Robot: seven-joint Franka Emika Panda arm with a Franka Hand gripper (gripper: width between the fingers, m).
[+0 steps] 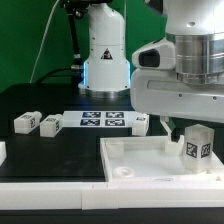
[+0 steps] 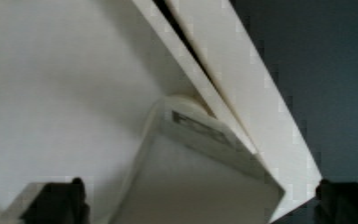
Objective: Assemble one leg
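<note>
A large white square panel (image 1: 135, 168) lies flat at the front of the black table. One leg (image 1: 196, 143), a small white block with marker tags, stands upright on the panel near its corner at the exterior view's right. Two more legs (image 1: 25, 123) (image 1: 48, 124) lie on the table at the left, and another leg (image 1: 140, 122) lies behind the panel. The arm's hand (image 1: 190, 70) hangs over the panel, right above the upright leg. In the wrist view my gripper (image 2: 202, 205) is open and empty, its dark fingertips (image 2: 51, 202) spread wide over the white panel (image 2: 69, 110) and its raised edge.
The marker board (image 1: 103, 121) lies flat on the table between the loose legs. The robot's white base (image 1: 104, 55) stands at the back, before a green backdrop. The black table (image 2: 327, 60) shows beside the panel's edge in the wrist view.
</note>
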